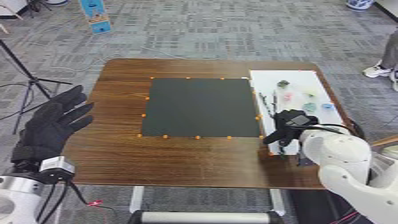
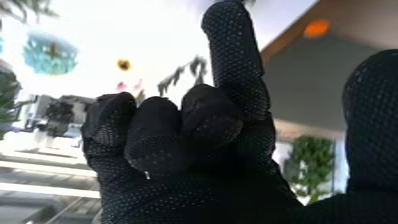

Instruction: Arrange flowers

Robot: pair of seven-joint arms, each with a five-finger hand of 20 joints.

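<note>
On one white board [image 1: 266,76], right of one black mat [image 1: 200,107], you see two dark sprigs [image 1: 265,103], long axes near-to-far; five small blooms [image 1: 309,107] beside them. The left hand [image 1: 55,122] is relaxed; whether the right hand [image 1: 289,122], at the board's near part, grasps anything, you cannot tell.

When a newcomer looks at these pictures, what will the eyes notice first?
Probably the large dark square edged with orange dots, in the middle of the table. Next, the small pastel flowers on the white sheet to its right, where the robot's right hand is over the near part.
</note>
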